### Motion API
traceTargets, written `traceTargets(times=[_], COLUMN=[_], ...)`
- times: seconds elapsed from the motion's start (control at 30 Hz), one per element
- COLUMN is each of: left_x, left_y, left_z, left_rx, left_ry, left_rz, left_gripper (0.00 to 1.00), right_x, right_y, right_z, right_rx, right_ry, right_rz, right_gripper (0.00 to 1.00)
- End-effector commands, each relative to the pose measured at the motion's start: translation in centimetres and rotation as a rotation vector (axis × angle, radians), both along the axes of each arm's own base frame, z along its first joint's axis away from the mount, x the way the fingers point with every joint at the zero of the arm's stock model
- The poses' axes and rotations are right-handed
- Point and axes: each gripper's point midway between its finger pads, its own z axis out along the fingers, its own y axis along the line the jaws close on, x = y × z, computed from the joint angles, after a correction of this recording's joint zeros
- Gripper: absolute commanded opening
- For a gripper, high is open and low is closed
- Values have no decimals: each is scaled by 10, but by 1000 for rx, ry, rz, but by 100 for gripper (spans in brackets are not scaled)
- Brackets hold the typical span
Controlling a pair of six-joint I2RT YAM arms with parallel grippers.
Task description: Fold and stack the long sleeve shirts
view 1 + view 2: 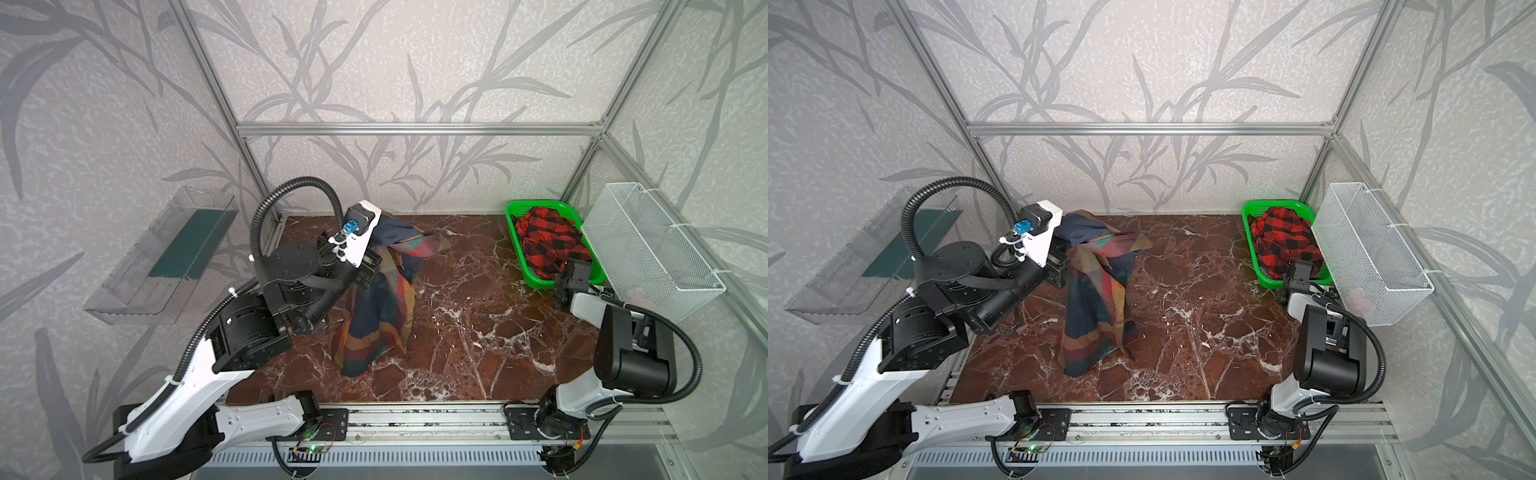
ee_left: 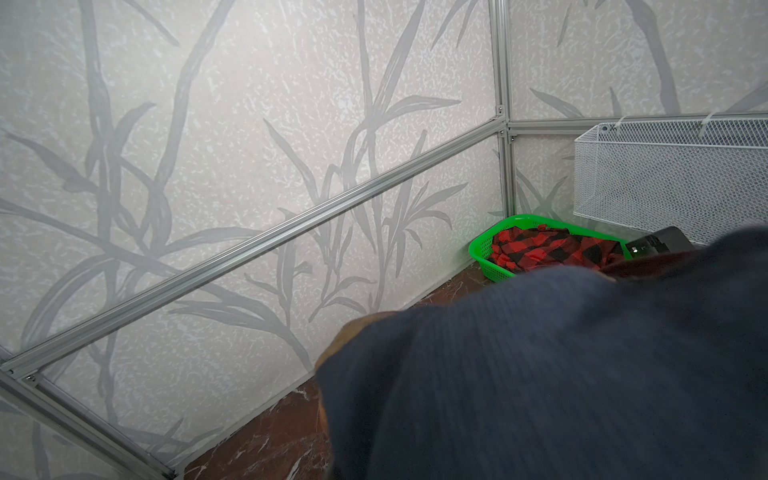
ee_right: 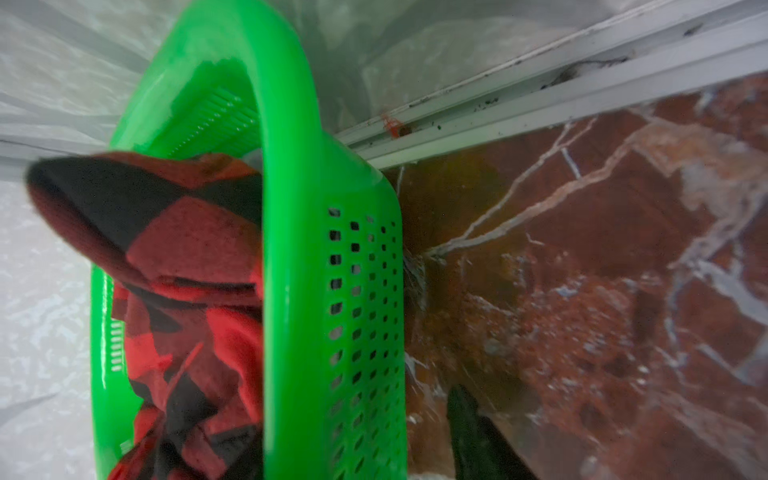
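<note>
- The block-plaid shirt (image 1: 382, 307) is hanging in a long, bunched drape over the left-middle of the worktop (image 1: 478, 311). Its lower end is touching the marble, and a flap of cloth is sticking out toward the rear.
- The left gripper (image 1: 371, 266) is clamping the top of that drape. The cloth is covering its fingertips, so the exact pinch point is not showing.
- The red-and-black shirt (image 1: 548, 241) is lying crumpled in the green basket (image 1: 536, 282) at the back right corner, not yet taken out.
- The right gripper (image 1: 567, 282) is hovering at the basket's near end. I cannot tell whether its jaws are standing apart or together, and nothing is showing in its grip.
- Judging by the folds, both shirts are looking light, soft and limp, so a single pinch is likely leaving them sagging and twisting. Taking hold at two shoulder or hem corners, one per gripper, is looking better for spreading the cloth flat than grabbing mid-body.
- Both top views are giving the whole hanging shape and both arms.
- The left wrist view is showing mostly the block-plaid shirt's navy cloth (image 2: 540, 374) up close, with the basket far behind.
- The right wrist view is showing the green basket's perforated wall (image 3: 353, 311), the check cloth heaping above its rim, and one dark finger (image 3: 478, 436) just outside that wall. The top views are not resolving this.
</note>
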Motion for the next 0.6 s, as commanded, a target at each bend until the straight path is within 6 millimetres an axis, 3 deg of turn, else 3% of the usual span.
traceTargets(times=[0.0, 0.1, 0.33, 0.5, 0.57], left_x=[6, 11, 17, 21, 24], left_y=[-11, -18, -29, -33, -35], left_z=[-4, -12, -28, -39, -47], left_rx=[1, 20, 17, 4, 1], left_ry=[16, 40, 93, 130, 153], left_rz=[-8, -8, -24, -25, -29], left_gripper=[0, 0, 0, 0, 0], right_x=[-23, -37, -59, -72, -74], right_y=[19, 27, 32, 49, 64], right_z=[-4, 5, 33, 37, 42], right_rx=[18, -12, -79, -60, -68], right_ry=[40, 63, 60, 73, 62], right_rz=[45, 74, 110, 189, 266], right_gripper=[68, 76, 85, 88, 89])
